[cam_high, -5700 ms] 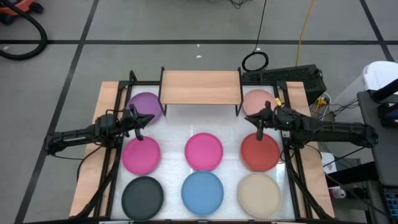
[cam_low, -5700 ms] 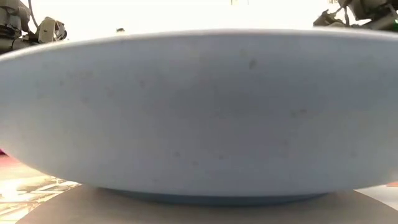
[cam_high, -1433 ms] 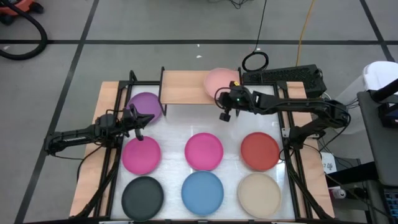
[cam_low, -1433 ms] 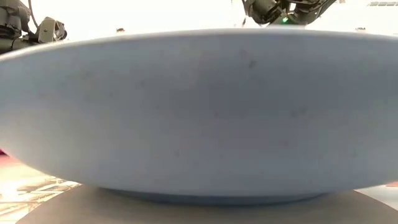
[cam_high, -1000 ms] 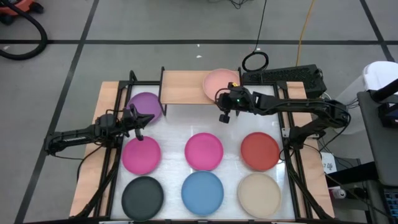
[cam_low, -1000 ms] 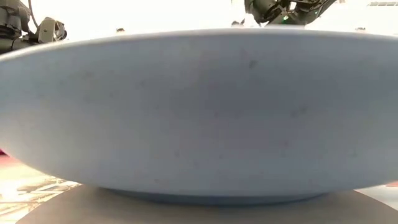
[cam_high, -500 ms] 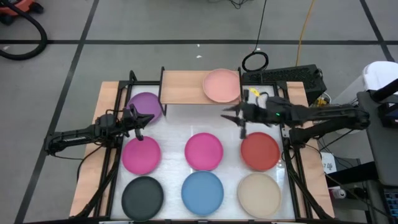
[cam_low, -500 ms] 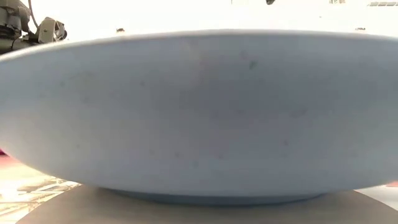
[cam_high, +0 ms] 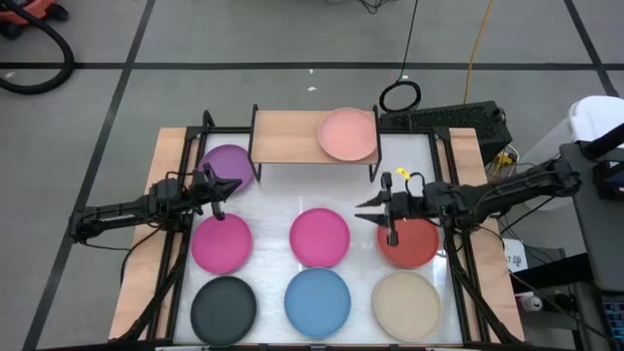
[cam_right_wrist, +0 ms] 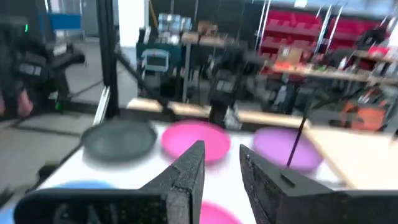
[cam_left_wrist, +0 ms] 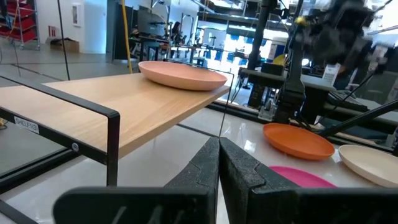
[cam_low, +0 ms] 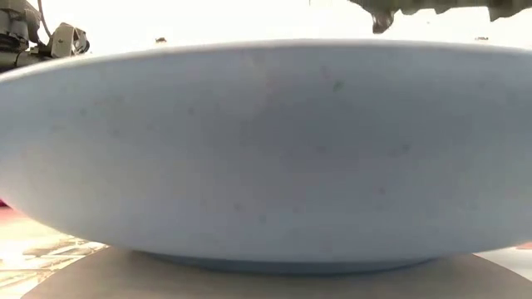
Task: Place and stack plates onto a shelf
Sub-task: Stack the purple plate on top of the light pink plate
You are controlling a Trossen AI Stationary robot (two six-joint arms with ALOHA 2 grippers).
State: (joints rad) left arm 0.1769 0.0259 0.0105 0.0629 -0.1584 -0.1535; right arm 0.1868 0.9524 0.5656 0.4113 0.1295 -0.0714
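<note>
A small white label (cam_left_wrist: 27, 126) sits on the shelf's black metal leg (cam_left_wrist: 50, 134), up and off to one side of the left gripper's fingers (cam_left_wrist: 205, 163); its print is too small to read.

Left arm stretched in from the left side, left pincer (cam_high: 216, 195) closed, empty. Right arm reaches in from the right, right pincer (cam_high: 388, 218) parted, empty, pointing inward.

Light-wood shelf (cam_high: 297, 136) on black metal legs; smooth matt plates (cam_high: 320, 236)
</note>
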